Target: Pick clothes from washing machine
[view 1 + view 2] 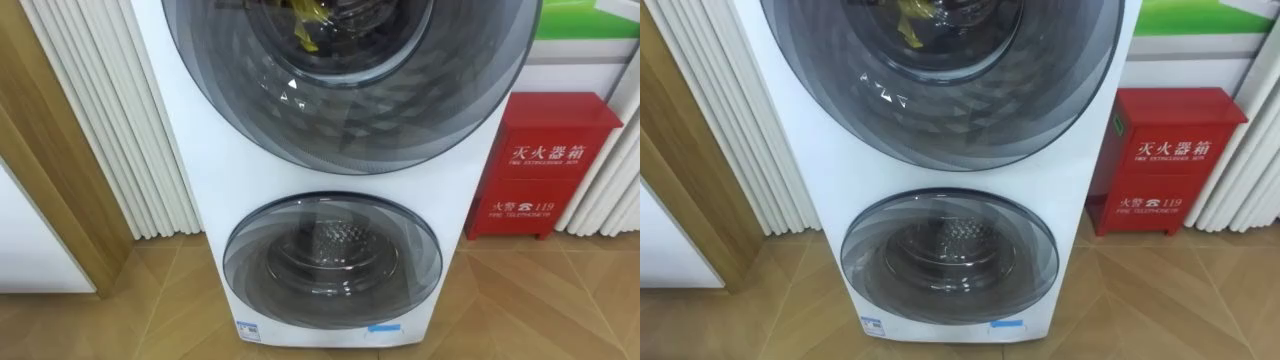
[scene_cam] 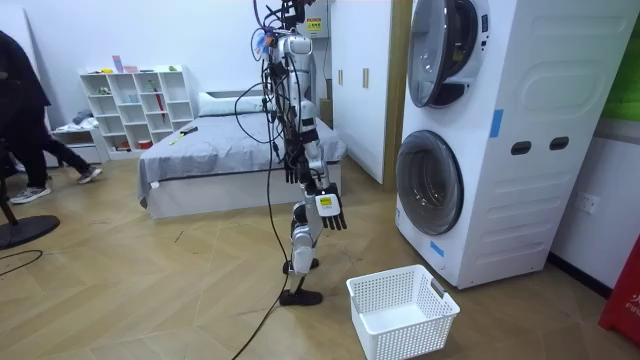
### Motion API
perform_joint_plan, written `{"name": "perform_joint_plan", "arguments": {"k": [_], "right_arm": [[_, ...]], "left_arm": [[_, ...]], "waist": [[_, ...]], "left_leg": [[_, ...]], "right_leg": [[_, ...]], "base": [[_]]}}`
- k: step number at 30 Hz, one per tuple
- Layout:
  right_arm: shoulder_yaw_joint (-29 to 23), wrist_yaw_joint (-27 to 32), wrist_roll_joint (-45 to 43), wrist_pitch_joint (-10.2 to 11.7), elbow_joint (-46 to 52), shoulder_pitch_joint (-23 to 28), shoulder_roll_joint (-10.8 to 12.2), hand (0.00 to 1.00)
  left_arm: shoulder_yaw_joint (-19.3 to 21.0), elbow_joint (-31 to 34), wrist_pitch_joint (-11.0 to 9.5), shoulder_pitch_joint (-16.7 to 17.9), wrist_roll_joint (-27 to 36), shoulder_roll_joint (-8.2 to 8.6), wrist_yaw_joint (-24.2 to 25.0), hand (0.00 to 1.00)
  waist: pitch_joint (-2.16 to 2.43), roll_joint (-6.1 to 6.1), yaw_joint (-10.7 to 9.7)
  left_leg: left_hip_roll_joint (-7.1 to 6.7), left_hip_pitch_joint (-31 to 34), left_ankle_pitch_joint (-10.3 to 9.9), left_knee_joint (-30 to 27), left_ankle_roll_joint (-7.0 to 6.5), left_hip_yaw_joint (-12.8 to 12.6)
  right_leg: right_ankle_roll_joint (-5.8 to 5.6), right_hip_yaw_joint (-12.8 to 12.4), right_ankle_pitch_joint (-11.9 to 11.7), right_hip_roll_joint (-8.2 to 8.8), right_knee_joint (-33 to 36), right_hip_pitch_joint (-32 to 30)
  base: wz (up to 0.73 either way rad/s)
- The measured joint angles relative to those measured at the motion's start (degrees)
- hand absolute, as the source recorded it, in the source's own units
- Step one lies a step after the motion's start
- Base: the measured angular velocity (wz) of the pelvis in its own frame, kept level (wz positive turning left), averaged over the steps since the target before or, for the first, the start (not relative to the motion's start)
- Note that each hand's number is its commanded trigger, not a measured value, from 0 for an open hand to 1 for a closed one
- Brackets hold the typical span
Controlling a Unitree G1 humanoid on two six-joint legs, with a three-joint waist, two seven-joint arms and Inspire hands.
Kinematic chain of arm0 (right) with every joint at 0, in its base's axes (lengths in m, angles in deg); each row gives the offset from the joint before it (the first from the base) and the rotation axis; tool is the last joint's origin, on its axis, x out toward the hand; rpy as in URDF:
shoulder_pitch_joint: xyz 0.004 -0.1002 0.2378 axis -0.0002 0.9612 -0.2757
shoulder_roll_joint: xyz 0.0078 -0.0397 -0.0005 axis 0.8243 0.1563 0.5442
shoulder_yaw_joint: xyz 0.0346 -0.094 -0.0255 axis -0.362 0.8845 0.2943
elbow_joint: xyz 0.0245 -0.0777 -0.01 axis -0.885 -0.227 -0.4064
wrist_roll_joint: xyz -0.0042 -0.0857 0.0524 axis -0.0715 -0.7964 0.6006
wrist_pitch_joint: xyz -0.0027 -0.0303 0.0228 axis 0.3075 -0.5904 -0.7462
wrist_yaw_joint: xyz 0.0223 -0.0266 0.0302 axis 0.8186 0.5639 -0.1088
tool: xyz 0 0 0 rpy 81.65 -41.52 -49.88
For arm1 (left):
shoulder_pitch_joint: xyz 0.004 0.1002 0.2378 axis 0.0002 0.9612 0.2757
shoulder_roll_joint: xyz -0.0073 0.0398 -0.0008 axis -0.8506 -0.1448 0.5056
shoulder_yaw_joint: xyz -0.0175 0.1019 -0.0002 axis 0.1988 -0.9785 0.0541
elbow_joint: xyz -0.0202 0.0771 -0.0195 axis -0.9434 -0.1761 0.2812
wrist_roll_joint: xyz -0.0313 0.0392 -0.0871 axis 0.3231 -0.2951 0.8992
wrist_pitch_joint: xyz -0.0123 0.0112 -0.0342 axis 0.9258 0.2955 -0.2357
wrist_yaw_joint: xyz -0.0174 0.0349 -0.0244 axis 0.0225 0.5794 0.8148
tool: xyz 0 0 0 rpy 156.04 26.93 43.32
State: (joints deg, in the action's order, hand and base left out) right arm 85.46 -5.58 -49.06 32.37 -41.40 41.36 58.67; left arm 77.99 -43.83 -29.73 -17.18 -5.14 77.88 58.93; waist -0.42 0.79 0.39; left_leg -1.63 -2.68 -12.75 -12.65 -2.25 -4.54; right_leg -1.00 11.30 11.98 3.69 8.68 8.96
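Note:
A white stacked washing machine (image 1: 200, 150) stands right in front of me, with two round glass doors. Behind the upper door (image 1: 350, 90) lies a yellow cloth (image 1: 305, 25) inside the drum. Behind the lower door (image 1: 332, 262) I see a bare metal drum. The upper door stands ajar; the lower one looks closed. In the room view I stand about a step from the washing machine (image 2: 520, 150), facing it. My right hand (image 2: 331, 208) hangs at my side with relaxed fingers, holding nothing. A white empty laundry basket (image 2: 402, 310) sits on the floor to my right.
A red fire-equipment box (image 1: 550, 165) stands on the floor right of the machine. White ribbed panels (image 1: 110, 120) and a wooden frame (image 1: 40, 150) flank its left. A bed (image 2: 220, 160), a shelf (image 2: 135, 105) and a person (image 2: 25, 120) are behind me.

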Motion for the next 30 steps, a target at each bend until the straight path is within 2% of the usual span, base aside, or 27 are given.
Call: {"name": "perform_joint_plan", "arguments": {"k": [17,23,24,25,27,30], "right_arm": [[-0.1,-1.1,0.6,0.0,-0.3,-0.1,0.2,0.0],[-1.8,0.8,1.7,-0.7,2.4,0.0,0.2,0.0],[-2.8,2.1,1.8,-2.3,7.0,0.1,0.0,0.0],[-4.6,3.1,1.8,-2.7,12.4,0.0,-0.2,0.0],[-7.0,4.8,1.7,-2.3,18.3,-2.2,-0.8,0.0],[-9.2,7.3,1.3,-1.5,33.2,-4.3,-3.6,0.0]], "left_arm": [[-0.1,-0.2,0.3,0.1,0.5,0.03,0.3,0.0],[0.0,0.2,0.3,0.2,0.5,-0.01,0.5,0.0],[0.3,0.6,0.3,0.0,0.4,-0.02,0.7,0.0],[1.1,1.0,0.3,0.1,-0.1,-0.04,0.9,0.0],[1.3,1.1,0.2,-0.1,-0.8,-0.44,1.4,0.0],[1.9,1.1,-0.3,0.1,-0.7,-1.73,2.8,0.0]], "waist": [[0.02,-0.07,0.0],[0.03,0.04,-0.1],[0.01,0.15,-0.3],[-0.1,0.3,-0.3],[-0.13,0.62,-0.5],[-0.2,0.98,-0.1]], "left_leg": [[0.02,0.0,0.0,0.0,0.0,-0.1],[-0.01,0.1,0.0,-0.2,0.0,-0.1],[0.02,0.2,0.0,-0.2,-0.01,-0.1],[0.03,0.2,0.0,-0.3,-0.02,0.0],[0.01,0.1,0.0,-0.5,-0.07,-0.1],[-0.03,0.0,-0.1,-1.0,-0.15,-0.1]], "right_leg": [[0.0,-0.1,0.0,-0.01,0.0,0.1],[0.0,-0.1,0.0,0.01,0.1,0.3],[0.0,-0.1,0.0,0.04,0.3,0.1],[0.01,-0.2,0.0,0.07,0.3,0.1],[0.0,-0.2,0.0,0.09,0.2,-0.1],[-0.06,-0.2,-0.1,0.08,0.1,0.0]], "base": [[0.0],[0.0],[-0.05],[-0.05],[0.02],[0.01]]}}
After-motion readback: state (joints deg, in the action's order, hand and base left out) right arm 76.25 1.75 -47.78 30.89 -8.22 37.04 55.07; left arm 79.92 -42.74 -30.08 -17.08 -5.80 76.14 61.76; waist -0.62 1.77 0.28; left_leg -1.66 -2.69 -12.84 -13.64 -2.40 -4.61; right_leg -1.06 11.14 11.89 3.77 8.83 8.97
